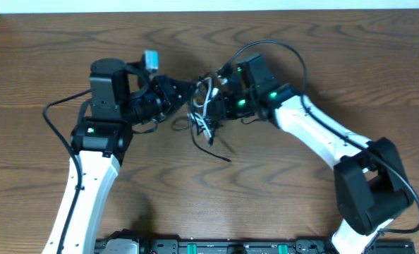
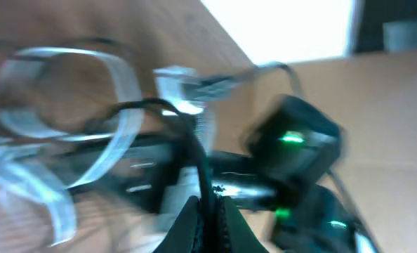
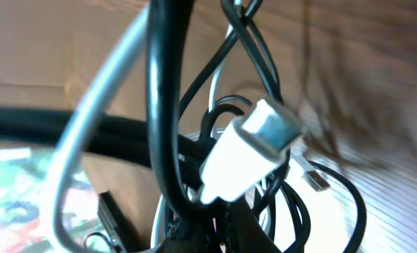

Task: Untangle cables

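We count two arms: left arm (image 1: 89,176), right arm (image 1: 315,130). One white cable (image 1: 208,106), one white plug (image 3: 249,149). Black cables (image 1: 197,125): several, too tangled for an exact number. One table (image 1: 336,56).

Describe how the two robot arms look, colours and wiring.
The left arm and right arm have glossy white shells, chunky black joint housings and, on the right arm, small green lights. A thick black cable loops beside each. The left end effector and right end effector are black.

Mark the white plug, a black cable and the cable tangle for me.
white plug (image 3: 254,151): right wrist view, on its white housing.
black cable (image 3: 161,105): right wrist view, on the upright run left of the plug.
cable tangle (image 1: 206,106): overhead view, on the middle of the knot.
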